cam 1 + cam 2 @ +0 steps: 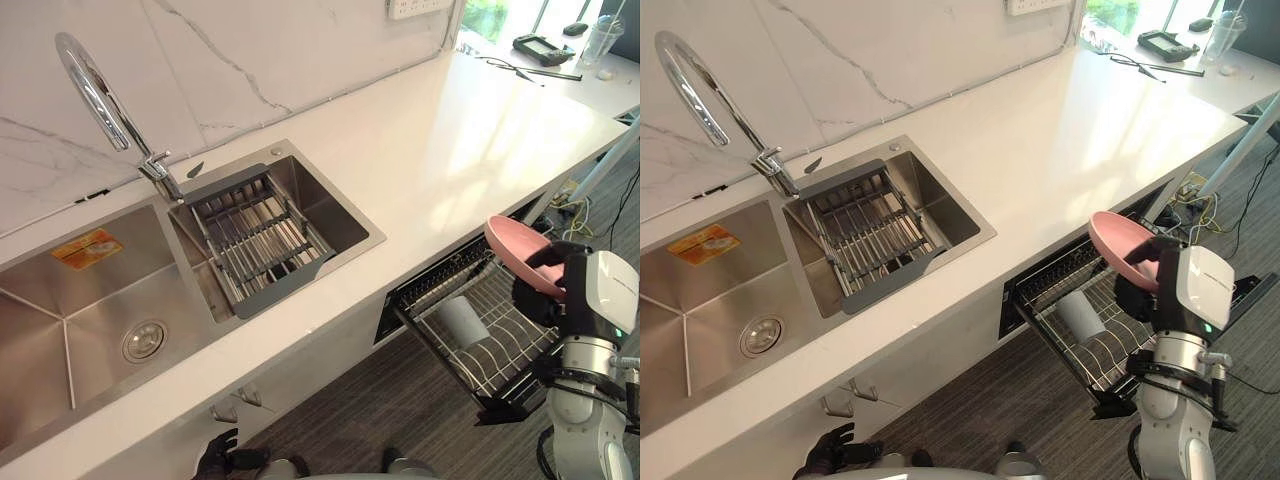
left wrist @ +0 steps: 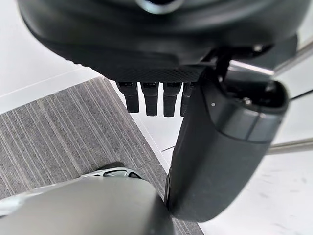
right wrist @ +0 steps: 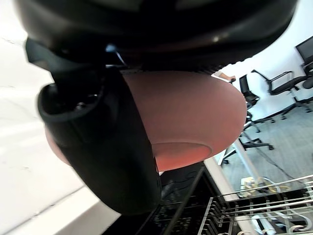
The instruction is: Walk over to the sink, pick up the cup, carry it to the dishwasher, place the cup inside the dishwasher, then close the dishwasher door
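Pink bowl-like cup [image 1: 513, 246] tilted, gripped in R hand [image 1: 546, 298], over pulled-out dishwasher rack [image 1: 508, 335].

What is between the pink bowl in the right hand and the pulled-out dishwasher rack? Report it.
Nothing visible. The right hand holds the pink bowl above the pulled-out rack. A white cup lies in the rack to the bowl's left; probably best to set the bowl down beside it.

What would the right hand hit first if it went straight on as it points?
Likely the white counter's edge, past the pink bowl its fingers hold; the right wrist view shows the rack below, not straight beyond the right hand. Depth is unclear.
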Robot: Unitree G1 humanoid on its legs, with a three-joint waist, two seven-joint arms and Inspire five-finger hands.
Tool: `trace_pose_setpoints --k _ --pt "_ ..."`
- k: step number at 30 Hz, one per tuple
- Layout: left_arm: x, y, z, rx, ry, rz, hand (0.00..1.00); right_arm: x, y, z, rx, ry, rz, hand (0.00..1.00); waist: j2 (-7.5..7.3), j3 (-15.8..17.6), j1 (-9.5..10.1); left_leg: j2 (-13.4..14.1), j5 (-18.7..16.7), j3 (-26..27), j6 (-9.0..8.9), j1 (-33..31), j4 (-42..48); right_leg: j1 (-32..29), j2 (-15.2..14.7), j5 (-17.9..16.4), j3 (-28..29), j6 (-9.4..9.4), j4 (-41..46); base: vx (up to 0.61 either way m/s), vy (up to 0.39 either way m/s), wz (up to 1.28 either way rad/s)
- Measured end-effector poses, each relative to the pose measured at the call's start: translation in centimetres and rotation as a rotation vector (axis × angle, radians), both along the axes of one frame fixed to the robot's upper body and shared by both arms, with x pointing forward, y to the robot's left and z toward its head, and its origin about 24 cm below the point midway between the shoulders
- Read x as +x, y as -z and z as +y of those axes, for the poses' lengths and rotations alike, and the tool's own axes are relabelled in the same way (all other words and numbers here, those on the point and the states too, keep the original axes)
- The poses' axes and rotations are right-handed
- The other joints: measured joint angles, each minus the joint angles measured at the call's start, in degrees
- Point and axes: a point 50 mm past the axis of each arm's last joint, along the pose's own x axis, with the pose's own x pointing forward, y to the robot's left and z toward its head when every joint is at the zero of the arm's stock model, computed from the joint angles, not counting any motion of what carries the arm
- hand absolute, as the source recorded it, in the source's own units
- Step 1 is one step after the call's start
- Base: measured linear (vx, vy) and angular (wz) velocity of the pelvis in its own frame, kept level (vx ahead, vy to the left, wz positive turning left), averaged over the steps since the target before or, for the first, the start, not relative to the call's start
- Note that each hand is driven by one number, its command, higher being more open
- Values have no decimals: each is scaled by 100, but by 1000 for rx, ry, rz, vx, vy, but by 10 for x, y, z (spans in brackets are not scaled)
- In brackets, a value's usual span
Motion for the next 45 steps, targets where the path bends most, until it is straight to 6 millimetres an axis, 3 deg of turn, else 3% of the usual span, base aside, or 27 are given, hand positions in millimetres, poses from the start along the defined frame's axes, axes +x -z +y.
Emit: trace_pose_setpoints --k 2,7,12,17,27,30,35,43,44,45 --pt "-1 1 -3 -6 2 2 90 -5 4 -11 4 63 14 30 32 -12 -8 -22 10 8 19 -78 -19 -114 -42 11 37 18 31 -39 37 -8" --pt "6 0 -10 -23 19 -28 90 -9 1 -31 8 178 -24 30 275 147 -69 -109 80 21 131 -501 -12 -774 -144 14 246 30 370 -52 45 -15" --pt "13 -3 -16 -38 12 -67 90 3 -3 -42 40 223 -80 30 467 397 -144 -157 95 64 166 -722 -12 -1192 -180 16 421 40 574 -53 19 -17" --pt "32 -7 -22 -56 4 -131 90 21 -21 -51 62 235 -180 30 640 811 -150 -195 140 59 225 -951 -11 -1580 -205 11 563 48 798 -33 6 -10" --pt "60 -18 -25 -55 8 -235 90 66 -63 -64 72 173 -300 30 679 1383 -133 -324 250 40 306 -1290 -31 -2149 -355 -121 644 79 1276 -28 11 2" --pt "63 -20 -25 -56 12 -250 90 80 -61 -60 101 136 -277 30 684 1437 -124 -361 310 36 319 -1343 -105 -2261 -387 -130 651 86 1345 -21 6 4" --pt "68 -22 -26 -64 12 -271 90 96 -42 -54 172 71 -151 30 680 1505 -17 -387 362 23 332 -1386 -155 -2353 -418 -135 645 78 1421 -4 3 1" --pt "76 -26 -28 -73 12 -300 90 114 -56 -48 204 12 -167 30 602 1571 34 -472 560 -26 364 -1486 -339 -2541 -497 -135 611 78 1538 -26 12 6" --pt "77 -26 -28 -72 12 -302 90 116 -59 -47 214 8 -180 90 586 1582 36 -473 579 -34 361 -1490 -352 -2546 -500 -135 602 78 1545 -21 6 5" --pt "77 -27 -28 -72 12 -305 90 117 -61 -46 216 5 -187 90 579 1586 45 -472 590 -39 358 -1490 -359 -2550 -500 -135 598 78 1553 -14 2 4"
